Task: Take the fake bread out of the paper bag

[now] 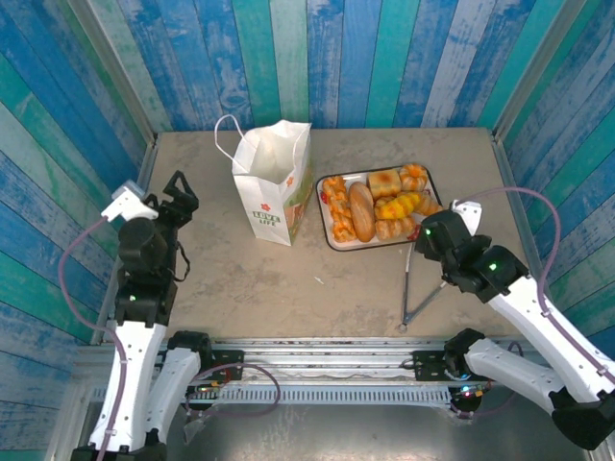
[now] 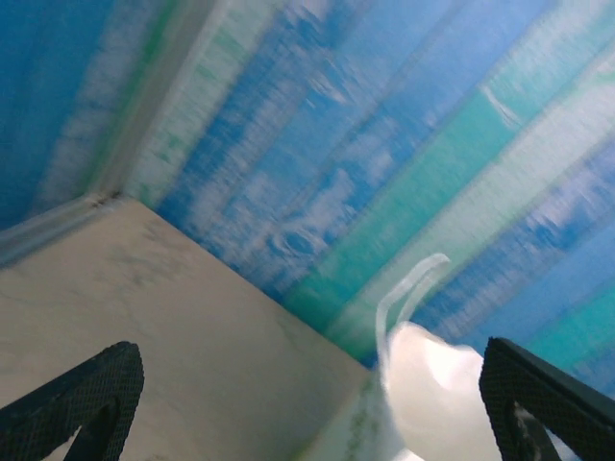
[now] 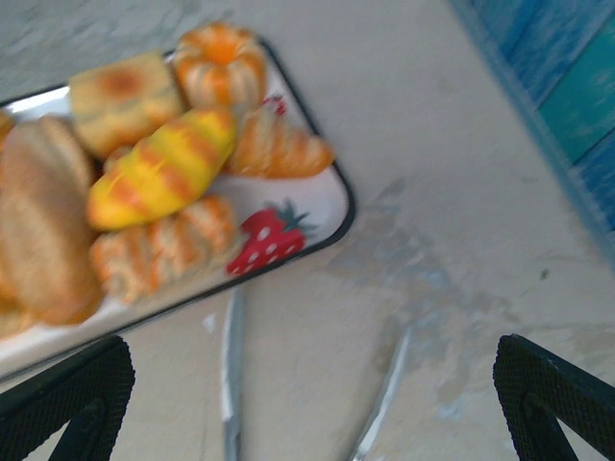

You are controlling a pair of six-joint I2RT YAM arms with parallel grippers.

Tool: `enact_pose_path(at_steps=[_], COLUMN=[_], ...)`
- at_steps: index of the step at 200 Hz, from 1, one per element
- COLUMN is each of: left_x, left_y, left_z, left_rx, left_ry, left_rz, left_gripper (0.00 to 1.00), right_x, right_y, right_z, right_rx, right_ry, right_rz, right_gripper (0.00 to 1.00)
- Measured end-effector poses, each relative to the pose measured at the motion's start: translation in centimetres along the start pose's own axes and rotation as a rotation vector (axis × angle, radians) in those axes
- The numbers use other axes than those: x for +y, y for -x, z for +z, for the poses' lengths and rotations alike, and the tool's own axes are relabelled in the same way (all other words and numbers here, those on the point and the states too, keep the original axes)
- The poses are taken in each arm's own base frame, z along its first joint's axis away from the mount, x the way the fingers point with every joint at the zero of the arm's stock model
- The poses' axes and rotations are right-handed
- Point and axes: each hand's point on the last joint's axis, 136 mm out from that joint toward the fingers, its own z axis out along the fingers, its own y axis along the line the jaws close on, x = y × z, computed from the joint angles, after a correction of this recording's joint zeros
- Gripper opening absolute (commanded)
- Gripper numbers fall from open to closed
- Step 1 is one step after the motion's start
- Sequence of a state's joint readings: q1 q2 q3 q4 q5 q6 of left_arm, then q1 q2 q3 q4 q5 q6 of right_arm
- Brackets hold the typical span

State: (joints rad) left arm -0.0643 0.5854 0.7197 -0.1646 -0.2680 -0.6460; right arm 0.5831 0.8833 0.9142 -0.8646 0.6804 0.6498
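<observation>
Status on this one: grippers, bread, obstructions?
Both grippers open, empty: left gripper near tall white paper bag, right gripper over metal tongs. Bread: golden-brown toy pastries piled on white strawberry-print tray. Nothing blocking.

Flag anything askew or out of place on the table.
Nothing spilled. Metal tongs lie loose on the table by the tray; one croissant-like piece crowds the tray's rim. The paper bag stands upright.

Robot test cell, a lab-style staged booth, not a real home. Painted blue-teal plank walls [image 1: 384,58] box in a tan tabletop [image 1: 250,279] at 9, 12 and 3 o'clock. An aluminium rail [image 1: 317,363] at 6 o'clock carries two arm bases [image 1: 192,348], with loose cables [image 1: 82,254] trailing. Props: fake bread [image 1: 363,211] on a strawberry-print tray [image 3: 322,206], paper bag [image 1: 274,187] near 12.
</observation>
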Motion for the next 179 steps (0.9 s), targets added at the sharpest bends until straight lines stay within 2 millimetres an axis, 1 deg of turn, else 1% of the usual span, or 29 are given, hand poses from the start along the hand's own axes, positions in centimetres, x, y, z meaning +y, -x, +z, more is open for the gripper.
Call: enact_pose_path(at_steps=[17,35,56,71,101,123,137,156,179], left_x=[2.6,5.3,7.9,9.0,10.2,10.6,10.5,10.3,9.8], left_y=[-0.9,-2.6,-4.9,-6.2,-8.6,-10.5,-11.7,-13.2,-14.7], left_z=[0.0,0.3,0.9,1.6,3.2,4.7,5.5,6.4,6.9], left_rx=[-0.046,-0.066,-0.069,-0.065,-0.037,0.007,0.033,0.066,0.093], left_ry=[0.081,0.157,0.224,0.244,0.258,0.245,0.219,0.169,0.098], left_rz=[0.001,0.011,0.028,0.049,0.132,0.227,0.289,0.371,0.452], left_gripper=[0.94,0.94,0.94,0.94,0.94,0.94,0.94,0.94,0.94], right_x=[-0.5,-0.6,-0.4,-0.5,-1.2,-1.1,-0.9,-0.7,-0.7], right_y=[1.2,1.9,1.8,1.6,2.2,2.5,2.1,0.9,0.1], right_z=[0.6,1.4,3.1,4.3,6.1,7.2,7.9,8.9,9.7], right_rx=[-0.066,-0.13,-0.187,-0.206,-0.231,-0.261,-0.272,-0.278,-0.285], right_ry=[-0.056,-0.091,-0.106,-0.112,-0.109,-0.095,-0.086,-0.076,-0.071], right_rz=[-0.005,-0.035,-0.085,-0.103,-0.095,-0.105,-0.13,-0.159,-0.17], right_gripper=[1.0,1.0,1.0,1.0,1.0,1.0,1.0,1.0,1.0])
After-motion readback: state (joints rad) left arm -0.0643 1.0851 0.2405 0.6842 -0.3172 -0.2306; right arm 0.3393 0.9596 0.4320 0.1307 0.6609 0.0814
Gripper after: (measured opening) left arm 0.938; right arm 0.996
